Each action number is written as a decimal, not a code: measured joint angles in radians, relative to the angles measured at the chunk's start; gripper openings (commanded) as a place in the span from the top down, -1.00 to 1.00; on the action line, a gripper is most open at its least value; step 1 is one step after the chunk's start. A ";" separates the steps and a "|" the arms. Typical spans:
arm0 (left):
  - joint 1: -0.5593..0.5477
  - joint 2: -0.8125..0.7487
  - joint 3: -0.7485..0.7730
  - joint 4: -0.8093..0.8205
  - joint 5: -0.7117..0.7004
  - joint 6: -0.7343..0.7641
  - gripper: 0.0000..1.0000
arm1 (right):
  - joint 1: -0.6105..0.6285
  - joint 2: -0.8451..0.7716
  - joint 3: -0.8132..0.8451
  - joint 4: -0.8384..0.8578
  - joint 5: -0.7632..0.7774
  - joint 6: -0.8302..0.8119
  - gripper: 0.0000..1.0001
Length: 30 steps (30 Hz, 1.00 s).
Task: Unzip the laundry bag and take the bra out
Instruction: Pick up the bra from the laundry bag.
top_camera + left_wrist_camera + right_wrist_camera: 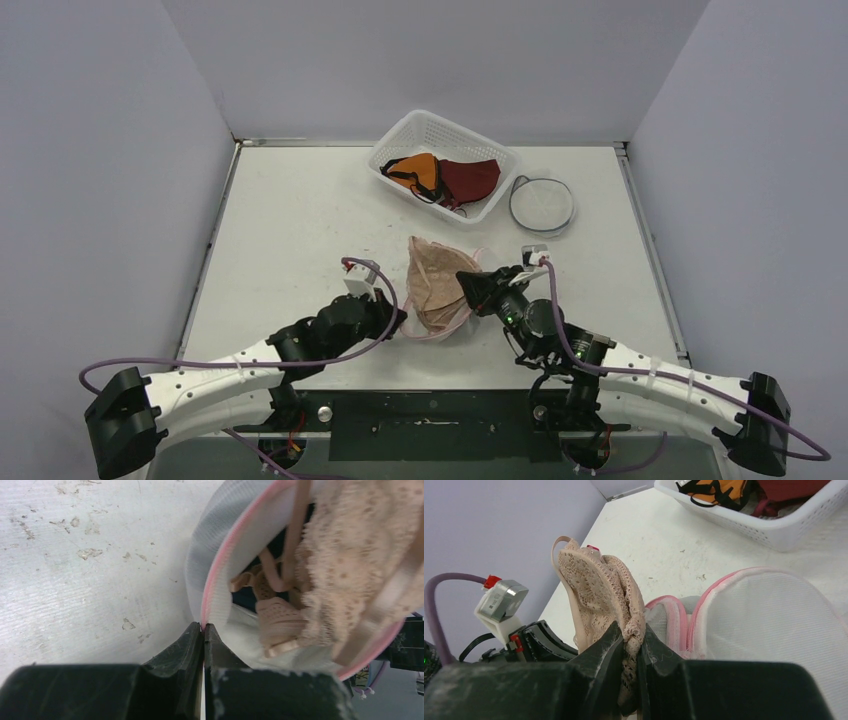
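Observation:
The white mesh laundry bag with pink trim lies open at the table's near middle. My left gripper is shut on the bag's pink rim; it shows in the top view at the bag's left. My right gripper is shut on the beige lace bra, which stands up out of the bag. In the top view the bra lies over the bag, with the right gripper at its right edge. Bra straps still hang inside the bag's mouth.
A white basket at the back holds an orange and a dark red garment. A round mesh bag lies flat to its right. Walls close in the table on the left, back and right.

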<state>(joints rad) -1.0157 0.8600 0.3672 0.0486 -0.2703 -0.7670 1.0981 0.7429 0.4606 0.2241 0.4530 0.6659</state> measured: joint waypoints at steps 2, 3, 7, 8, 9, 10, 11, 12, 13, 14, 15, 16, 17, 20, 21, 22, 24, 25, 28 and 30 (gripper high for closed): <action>-0.001 0.008 0.010 0.001 0.008 -0.004 1.00 | -0.004 0.024 -0.026 0.040 0.013 0.035 0.89; -0.002 0.013 0.014 0.002 0.010 -0.006 1.00 | -0.005 0.050 -0.034 0.062 0.016 0.058 0.89; -0.013 0.025 0.023 0.008 0.018 -0.008 1.00 | -0.013 0.149 -0.036 0.096 0.018 0.134 0.89; -0.014 0.025 0.023 0.007 0.019 -0.008 1.00 | -0.014 0.166 -0.036 0.099 0.016 0.151 0.89; -0.017 0.025 0.023 0.008 0.019 -0.009 1.00 | -0.018 0.179 -0.036 0.102 0.012 0.169 0.89; -0.019 0.025 0.023 0.008 0.019 -0.009 1.00 | -0.024 0.190 -0.036 0.105 0.010 0.190 0.89; -0.020 0.025 0.023 0.008 0.019 -0.010 1.00 | -0.033 0.198 -0.036 0.105 0.003 0.214 0.89; -0.020 0.025 0.023 0.008 0.018 -0.010 1.00 | -0.040 0.201 -0.036 0.104 0.001 0.235 0.89; -0.020 0.025 0.023 0.008 0.018 -0.010 1.00 | -0.050 0.202 -0.036 0.104 -0.005 0.257 0.89; -0.020 0.024 0.023 0.008 0.016 -0.010 1.00 | -0.059 0.201 -0.036 0.104 -0.012 0.279 0.89; -0.020 0.023 0.023 0.007 0.016 -0.010 1.00 | -0.068 0.201 -0.036 0.102 -0.021 0.300 0.89; -0.020 0.020 0.023 0.006 0.014 -0.010 1.00 | -0.077 0.198 -0.035 0.097 -0.031 0.319 0.89; -0.020 0.015 0.023 0.005 0.011 -0.010 1.00 | -0.087 0.194 -0.035 0.089 -0.042 0.336 0.89; -0.020 -0.008 0.023 -0.001 -0.002 -0.009 1.00 | -0.111 0.169 -0.023 0.042 -0.078 0.373 0.89; -0.020 -0.015 0.023 -0.002 -0.006 -0.009 1.00 | -0.118 0.159 -0.014 0.023 -0.089 0.381 0.89; -0.020 -0.021 0.023 -0.002 -0.012 -0.009 1.00 | -0.125 0.148 -0.004 0.001 -0.103 0.388 0.89; -0.020 -0.029 0.023 -0.005 -0.021 -0.008 1.00 | -0.137 0.122 0.014 -0.036 -0.125 0.399 0.89; -0.020 -0.031 0.023 -0.008 -0.024 -0.008 1.00 | -0.140 0.107 0.021 -0.055 -0.133 0.405 0.89; -0.020 -0.033 0.019 -0.016 -0.037 -0.007 1.00 | -0.148 0.055 0.024 -0.112 -0.155 0.419 0.89; -0.020 -0.033 0.016 -0.024 -0.044 -0.007 1.00 | -0.149 0.026 0.019 -0.146 -0.164 0.422 0.89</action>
<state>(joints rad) -1.0355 0.8272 0.3836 0.0250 -0.3141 -0.7738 0.9493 0.7689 0.4801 0.0776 0.2893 1.0878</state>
